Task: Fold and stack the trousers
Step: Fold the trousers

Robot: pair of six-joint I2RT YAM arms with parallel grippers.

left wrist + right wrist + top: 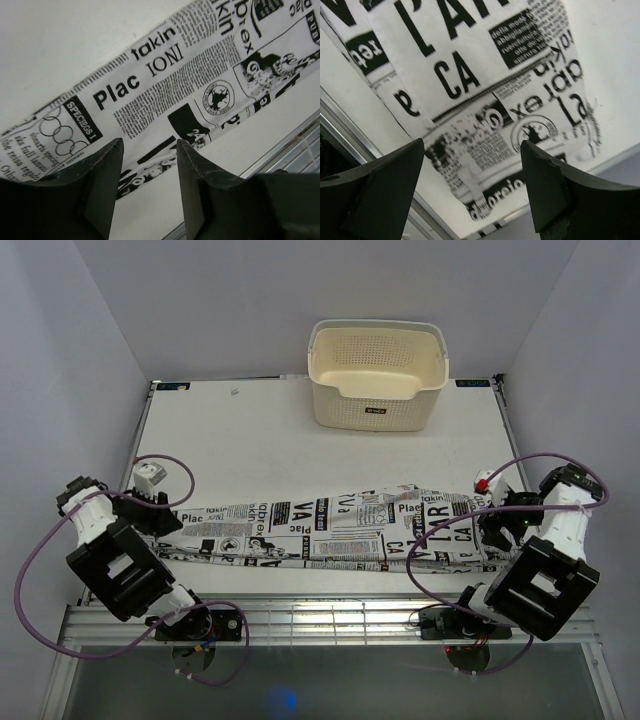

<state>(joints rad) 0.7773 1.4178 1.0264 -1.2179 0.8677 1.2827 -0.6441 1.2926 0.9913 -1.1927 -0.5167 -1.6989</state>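
While the trousers (330, 530) lie stretched along the near tabletop (260, 430), "Plac" and "takin" read clear; the small print blurs, maybe Italian. Left hand (148, 142) gapes above one end, right hand (471, 145) wide over the other.

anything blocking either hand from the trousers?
Nothing visible. The left hand is open over one end of the trousers, and the right hand is open over the other. Each wrist view shows bare cloth right ahead. The basket sits far back, apart from both.
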